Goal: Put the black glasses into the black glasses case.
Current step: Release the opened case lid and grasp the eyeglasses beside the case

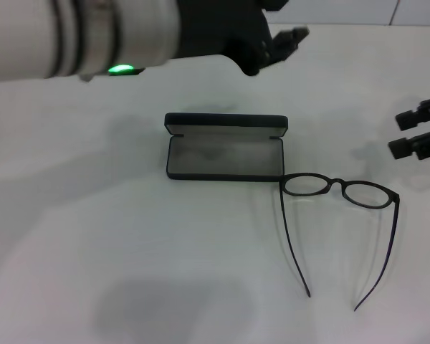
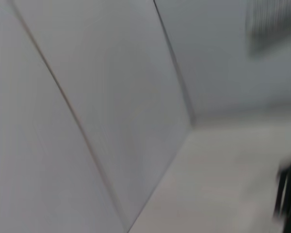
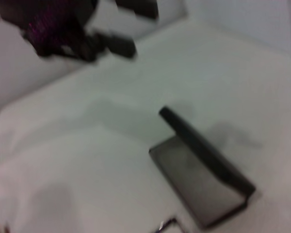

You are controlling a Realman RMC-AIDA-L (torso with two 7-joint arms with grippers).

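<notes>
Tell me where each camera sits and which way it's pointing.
Head: looks forward and down at the black glasses case, black glasses, left hand, right hand.
Left wrist: faces wall panels and table edge.
Right wrist: looks across the table at the case and the left hand.
Shared: the case and the left hand.

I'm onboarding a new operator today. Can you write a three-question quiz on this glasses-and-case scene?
1. True or false: the black glasses case lies open.
2. Where are the black glasses? A) inside the case B) on the table beside the case's right end, temples unfolded C) in a gripper
3. Which gripper hangs above and behind the case?

Key:
1. True; its grey lining shows.
2. B
3. The left gripper; the right gripper sits at the right edge, open and empty.
</notes>
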